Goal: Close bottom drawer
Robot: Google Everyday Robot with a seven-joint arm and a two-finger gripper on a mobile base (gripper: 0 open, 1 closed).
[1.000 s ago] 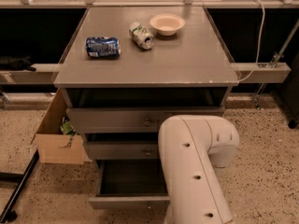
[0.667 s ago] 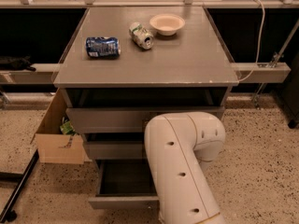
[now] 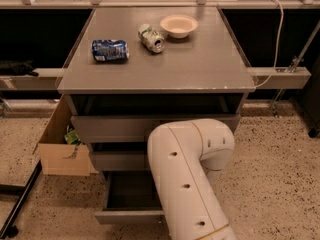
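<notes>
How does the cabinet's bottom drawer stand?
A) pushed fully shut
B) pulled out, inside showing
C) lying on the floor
B: the bottom drawer juts out past the middle drawer, its dark inside exposed; the robot arm covers part of it, and the gripper is out of view.

A thick, cream-white robot arm (image 3: 182, 199) is filling the view from 6 o'clock toward centre, its smooth tubular shell rounding into a bulbous elbow joint (image 3: 215, 144). Small dark recessed holes (image 3: 172, 154) are dotting its side. A thin tan band (image 3: 220, 232) is ringing its lower end. The gripper is hiding out of sight near the bottom edge.
</notes>
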